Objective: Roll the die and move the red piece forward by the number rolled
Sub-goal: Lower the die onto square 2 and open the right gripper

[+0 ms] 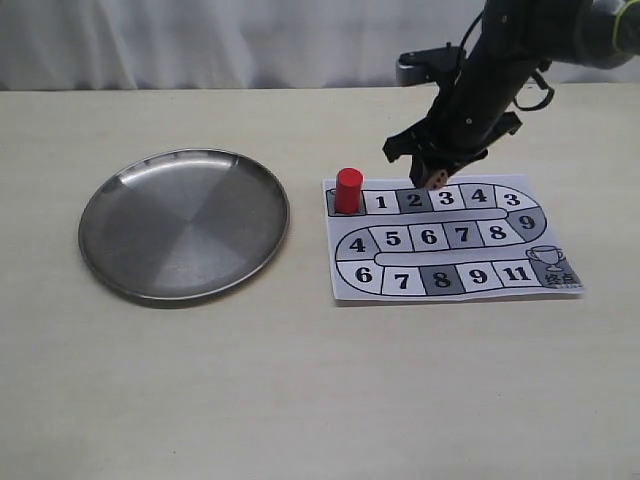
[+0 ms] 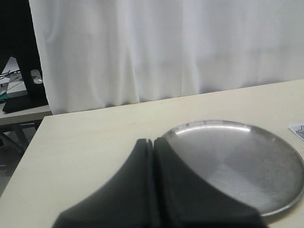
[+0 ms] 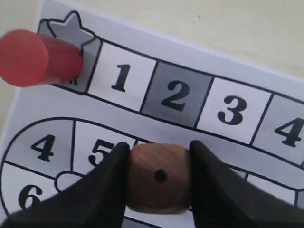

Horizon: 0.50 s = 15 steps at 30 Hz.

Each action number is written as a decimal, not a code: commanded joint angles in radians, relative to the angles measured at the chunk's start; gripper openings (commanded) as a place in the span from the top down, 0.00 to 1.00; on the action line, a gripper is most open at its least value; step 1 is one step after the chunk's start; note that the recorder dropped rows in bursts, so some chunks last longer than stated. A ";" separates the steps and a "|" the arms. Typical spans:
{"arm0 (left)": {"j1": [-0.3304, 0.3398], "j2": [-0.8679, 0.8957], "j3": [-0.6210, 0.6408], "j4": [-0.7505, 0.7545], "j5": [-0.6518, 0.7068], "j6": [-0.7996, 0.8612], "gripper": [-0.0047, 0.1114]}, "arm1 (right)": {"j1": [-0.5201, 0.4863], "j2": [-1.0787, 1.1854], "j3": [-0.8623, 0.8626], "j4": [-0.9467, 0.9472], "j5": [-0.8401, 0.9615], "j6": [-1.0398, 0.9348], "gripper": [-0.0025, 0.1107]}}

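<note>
My right gripper [image 3: 159,178] is shut on the die [image 3: 160,176], a tan wooden cube whose single-pip face looks at the camera. It hangs above the paper board [image 1: 470,262] near squares 2 and 3, with the die [image 1: 438,179] just showing at the gripper's [image 1: 433,178] tips in the exterior view. The red piece [image 1: 347,190] stands upright on the star start square, left of square 1; it also shows in the right wrist view as a red cylinder [image 3: 40,58]. My left gripper [image 2: 153,142] is shut and empty, out of the exterior view.
A round steel plate [image 1: 185,222] lies left of the board; its rim [image 2: 213,124] shows beyond the left gripper. The board's numbered track runs 1 to 11 and ends at a trophy [image 1: 552,265]. A white curtain hangs behind the table.
</note>
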 commanded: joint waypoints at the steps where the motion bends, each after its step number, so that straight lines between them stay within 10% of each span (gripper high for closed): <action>1: -0.002 -0.003 0.002 0.000 -0.010 0.001 0.96 | -0.004 0.037 0.013 -0.017 -0.036 0.006 0.91; 15: -0.002 -0.003 0.002 0.000 -0.010 0.001 0.96 | -0.004 0.048 0.013 -0.018 -0.066 0.023 0.31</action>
